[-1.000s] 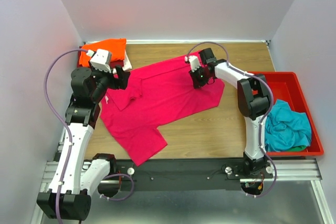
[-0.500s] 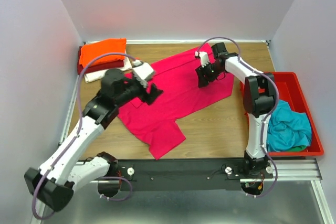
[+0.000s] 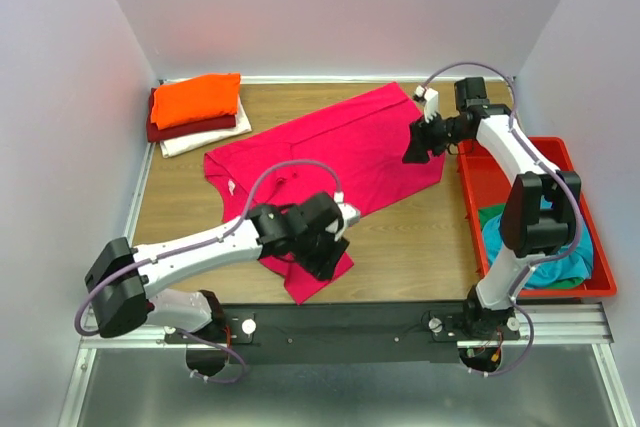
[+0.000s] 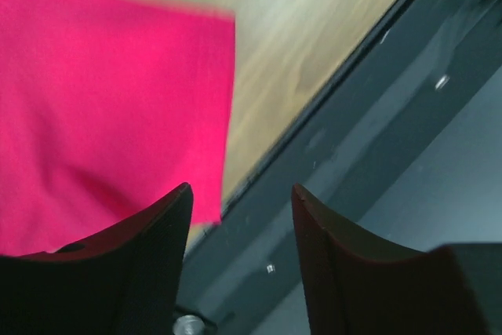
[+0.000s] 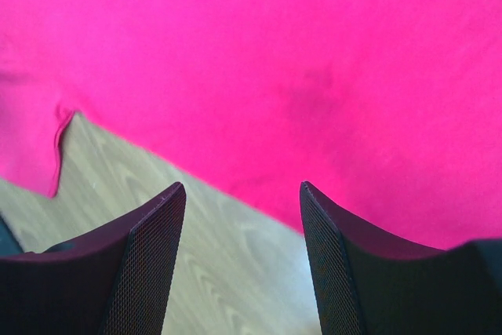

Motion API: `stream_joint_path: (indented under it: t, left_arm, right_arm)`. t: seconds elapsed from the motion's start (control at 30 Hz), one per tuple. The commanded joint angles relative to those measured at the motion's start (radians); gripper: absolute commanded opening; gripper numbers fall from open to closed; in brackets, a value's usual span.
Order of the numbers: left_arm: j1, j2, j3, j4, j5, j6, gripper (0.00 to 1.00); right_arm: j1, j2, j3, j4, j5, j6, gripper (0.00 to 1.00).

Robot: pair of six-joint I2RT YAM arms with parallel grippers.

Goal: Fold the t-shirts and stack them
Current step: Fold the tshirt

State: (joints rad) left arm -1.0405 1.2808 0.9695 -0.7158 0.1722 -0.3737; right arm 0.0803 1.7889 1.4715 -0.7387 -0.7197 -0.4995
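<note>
Now, left end effector (image 4: 239, 194) and right end effector (image 5: 243, 190) gape apart over pink shirt (image 3: 330, 152); folded stack (image 3: 195, 107) behind, red tray (image 3: 540, 162) right

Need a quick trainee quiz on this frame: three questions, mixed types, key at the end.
1. True or false: the orange t-shirt lies on top of the folded stack at the table's far left corner.
2. The teal t-shirt lies: A in the red tray; B on the stack; C on bare table.
3. Fill in: the left pincer and the right pincer both stand ___, with nothing between their fingers.
Key: 1 true; 2 A; 3 open.
</note>
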Motion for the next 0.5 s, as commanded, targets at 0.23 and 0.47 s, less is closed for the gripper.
stream_joint_path:
  t: [0.23,0.47]
  left_arm:
    - [-0.196,0.158,-0.058,-0.085,-0.163,-0.182,0.45]
    - [-0.197,0.253,-0.069,-0.117,-0.238,-0.197,0.43]
  right_arm:
    - [0.007,0.02,-0.059,-0.021,-0.096,-0.016,0.67]
    - [0.007,0.023,-0.071,-0.022,-0.103,-0.02,0.67]
